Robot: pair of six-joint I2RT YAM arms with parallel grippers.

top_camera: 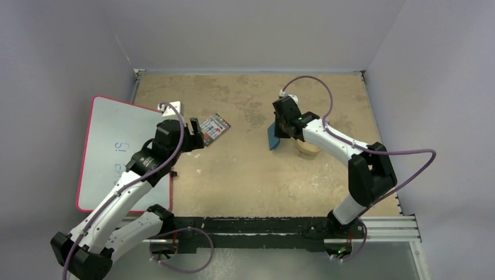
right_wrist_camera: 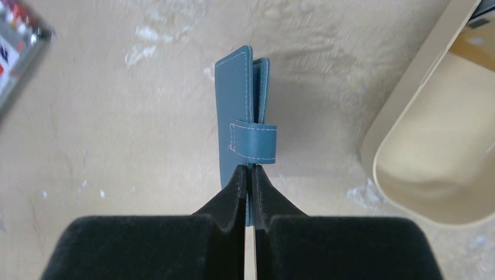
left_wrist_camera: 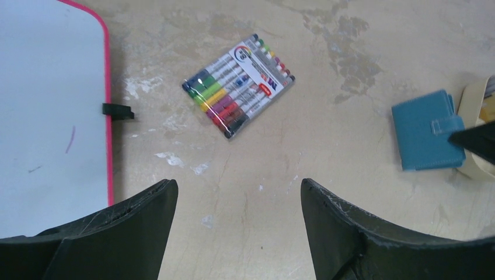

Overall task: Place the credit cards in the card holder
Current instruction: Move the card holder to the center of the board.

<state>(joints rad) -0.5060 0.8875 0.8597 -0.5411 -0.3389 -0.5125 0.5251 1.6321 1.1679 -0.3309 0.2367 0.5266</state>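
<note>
- Right wrist view: the right gripper point(right_wrist_camera: 249, 175) was pinched shut on the near edge of the small teal-blue leather card holder point(right_wrist_camera: 239, 105). It held the holder edge-up, long axis running straight away from the fingers.
- Just right of it lay the shallow tan plastic tray point(right_wrist_camera: 408, 111). An orange patch inside it was probably the credit cards point(right_wrist_camera: 474, 42).
- The left gripper point(left_wrist_camera: 237, 185) hung spread, well apart, nearer the striped marker pack point(left_wrist_camera: 238, 84), with open tabletop point(left_wrist_camera: 327, 146) between.

**Where you've got room on the table**

Your left gripper point(left_wrist_camera: 238, 185) has bare tabletop point(left_wrist_camera: 327, 151) right under its spread fingers. The marker pack point(left_wrist_camera: 238, 86) sits ahead, and the whiteboard point(left_wrist_camera: 52, 105) hugs the left side. There's a wide open stretch between the pack and the card holder point(left_wrist_camera: 426, 131). The tan tray point(right_wrist_camera: 432, 175) crowds the holder's right side, just beside it.
</note>
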